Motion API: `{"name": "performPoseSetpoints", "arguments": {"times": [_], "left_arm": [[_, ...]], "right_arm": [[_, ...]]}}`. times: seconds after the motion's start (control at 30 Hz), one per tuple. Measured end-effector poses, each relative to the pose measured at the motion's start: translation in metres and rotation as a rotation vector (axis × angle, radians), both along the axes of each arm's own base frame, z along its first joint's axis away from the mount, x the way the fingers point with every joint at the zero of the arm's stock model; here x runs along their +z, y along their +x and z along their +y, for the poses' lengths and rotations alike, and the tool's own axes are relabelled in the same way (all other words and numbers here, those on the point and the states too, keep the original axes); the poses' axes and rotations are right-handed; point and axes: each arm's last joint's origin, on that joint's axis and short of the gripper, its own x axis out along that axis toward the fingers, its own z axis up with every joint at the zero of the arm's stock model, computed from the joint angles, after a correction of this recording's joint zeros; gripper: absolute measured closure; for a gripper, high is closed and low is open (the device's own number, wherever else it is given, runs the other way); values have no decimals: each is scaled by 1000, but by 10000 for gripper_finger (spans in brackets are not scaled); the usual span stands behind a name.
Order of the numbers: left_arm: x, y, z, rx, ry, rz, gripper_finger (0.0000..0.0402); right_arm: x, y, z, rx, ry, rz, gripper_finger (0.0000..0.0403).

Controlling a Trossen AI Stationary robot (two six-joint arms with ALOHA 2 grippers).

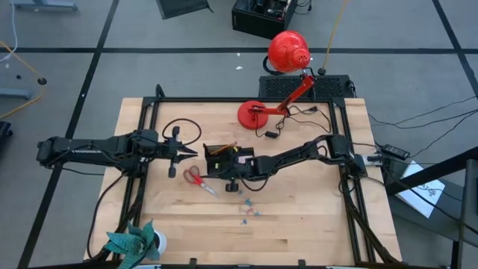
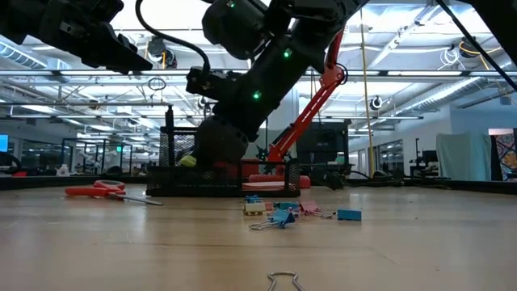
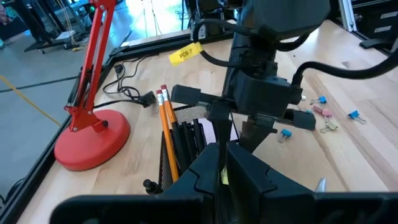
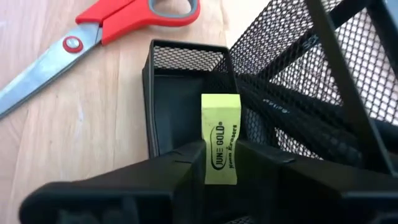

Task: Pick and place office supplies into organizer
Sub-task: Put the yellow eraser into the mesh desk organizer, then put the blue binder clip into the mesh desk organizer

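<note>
The black mesh organizer stands mid-table with orange pencils and dark pens in it. My right gripper hangs right over its small open compartment, shut on a yellow eraser. The red-handled scissors lie flat on the wood on the organizer's near-left side. Small coloured binder clips are scattered nearer the near edge. My left gripper hovers left of the organizer, shut and holding nothing. My right gripper pinches the yellow eraser between its two fingers by the end nearer the wrist. The fingers come from above, pointing down. The printed free end sticks out past the fingertips, lifted clear above the organizer's small compartment.
The red desk lamp's round base and its cable sit beyond the organizer toward the far edge. A teal plant in a white pot stands at the near-left corner. One loose wire clip lies close to the near edge.
</note>
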Motion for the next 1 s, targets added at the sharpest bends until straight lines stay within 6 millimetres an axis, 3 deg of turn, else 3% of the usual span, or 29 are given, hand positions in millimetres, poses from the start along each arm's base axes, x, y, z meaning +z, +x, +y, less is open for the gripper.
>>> {"name": "performPoseSetpoints", "arguments": {"times": [0.4, 0.63, 0.83, 1.0], "left_arm": [[0, 0, 0, 2, -6, 0, 366], [0, 0, 0, 2, -6, -1, 366], [0, 0, 0, 1, -3, 1, 366], [-1, 0, 0, 1, -2, 6, 366]], "right_arm": [[1, 2, 1, -6, 42, -29, 257], [9, 1, 1, -4, 0, -43, 248], [70, -4, 13, 46, -41, -147, 263], [132, -31, 41, 154, 35, -256, 286]]}}
